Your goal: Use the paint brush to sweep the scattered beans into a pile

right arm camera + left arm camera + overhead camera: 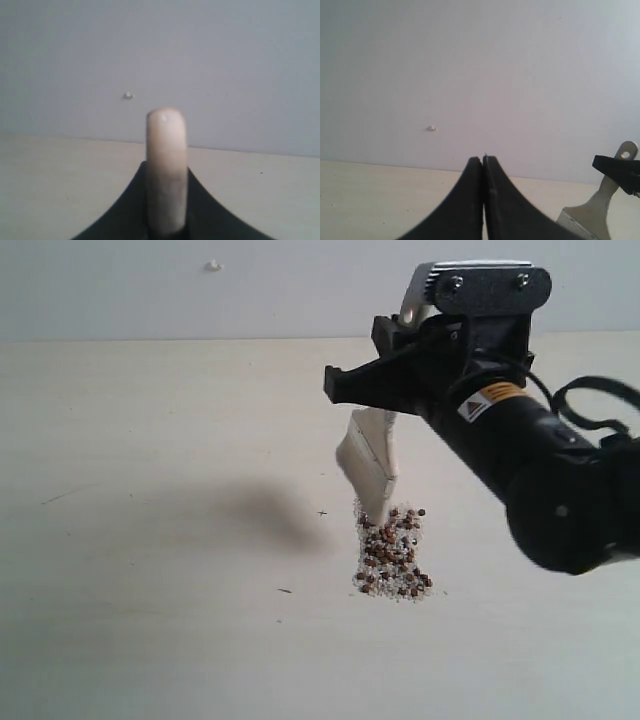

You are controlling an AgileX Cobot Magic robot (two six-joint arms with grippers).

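Note:
In the exterior view the beans (392, 555) lie gathered in one small pile of brown grains and whitish crumbs on the pale table (150, 540). The paint brush (368, 462) hangs tilted over it, with its bristle tips in the air, clear of the pile. My right gripper (378, 390) is shut on the brush above the head. In the right wrist view the cream handle (166, 160) stands clamped between the jaws of the right gripper (166, 177). My left gripper (483, 160) is shut and empty. Its camera sees the brush (600, 205) off to one side.
A plain pale wall (200, 290) rises behind the table, with a small white spot (212, 265) on it. The brush and arm throw a soft shadow (260, 510) on the tabletop left of the pile. A few tiny dark specks (285, 591) lie nearby.

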